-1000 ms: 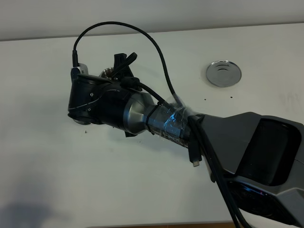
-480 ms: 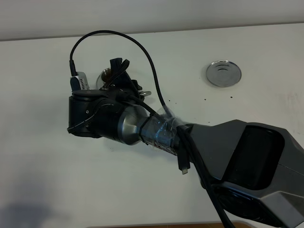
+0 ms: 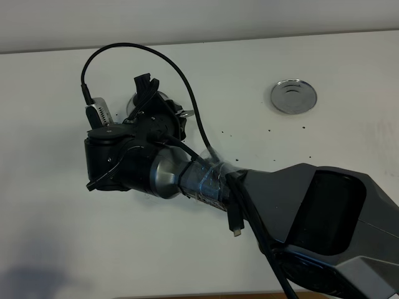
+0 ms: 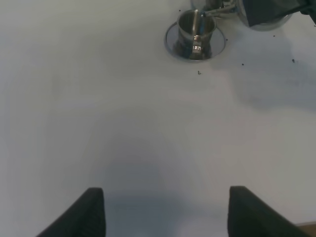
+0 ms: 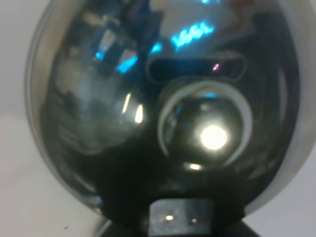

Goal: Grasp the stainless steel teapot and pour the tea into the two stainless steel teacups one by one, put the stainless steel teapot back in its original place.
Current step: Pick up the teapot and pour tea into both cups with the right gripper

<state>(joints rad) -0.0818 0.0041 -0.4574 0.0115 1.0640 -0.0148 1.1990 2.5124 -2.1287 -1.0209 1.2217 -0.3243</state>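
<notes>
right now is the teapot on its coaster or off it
Off. The coaster lies bare in the high view; the teapot fills the right wrist view.

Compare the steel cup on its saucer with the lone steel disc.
The cup is hollow and upright; the disc is flat. The cup stands on a saucer; the disc lies bare on the table. Both are shiny steel.
</notes>
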